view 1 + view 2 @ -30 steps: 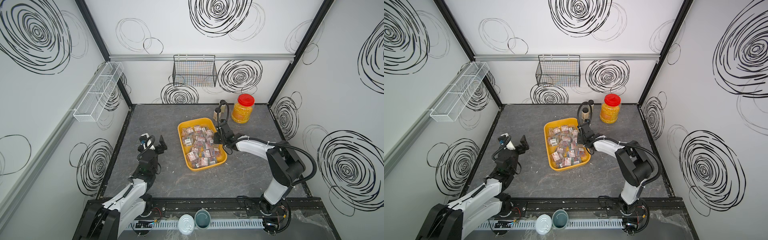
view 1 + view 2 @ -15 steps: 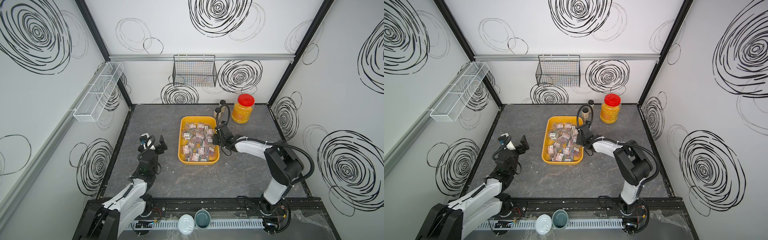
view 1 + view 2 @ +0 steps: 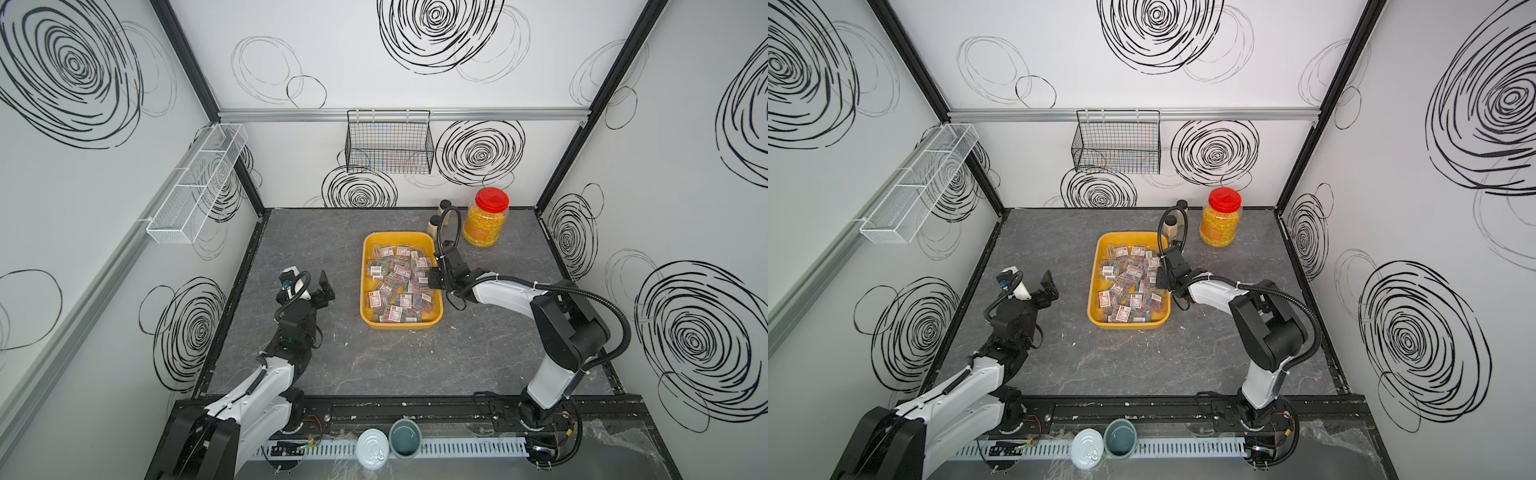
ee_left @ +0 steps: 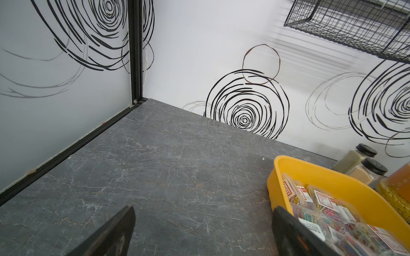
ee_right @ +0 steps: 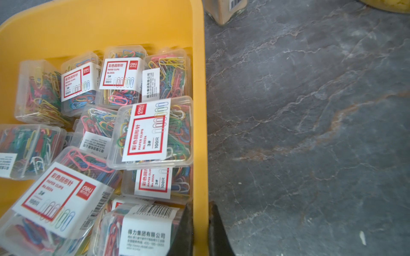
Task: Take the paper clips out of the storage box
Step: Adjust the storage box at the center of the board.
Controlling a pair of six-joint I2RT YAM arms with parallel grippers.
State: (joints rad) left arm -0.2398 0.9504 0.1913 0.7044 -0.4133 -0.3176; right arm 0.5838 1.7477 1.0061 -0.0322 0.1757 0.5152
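Only the right wrist view shows how the right gripper holds. Its two dark fingers stand close together, one inside and one outside the long wall of the storage box, a shallow rectangular yellow plastic tray with rounded corners, so it is clamped on this wall. In both top views the gripper's body hides this contact, and one sees only the gripper at the tray's right edge, about halfway along it. The top views show that the storage box lies flat near the middle of the grey marbled table. The small flat clear plastic cases of paper clips, with white-and-red labels, are all inside the box, and the nearest ones lie just beside the inner finger. They are piled on each other, so I can say only about twenty. The left gripper is to the left of the tray and apart from it. In the left wrist view its fingers stand wide apart and hold nothing. Behind the tray stand two small black-capped bottles and one clear jar with a red lid and yellow grains. On the back wall hangs one black wire basket.
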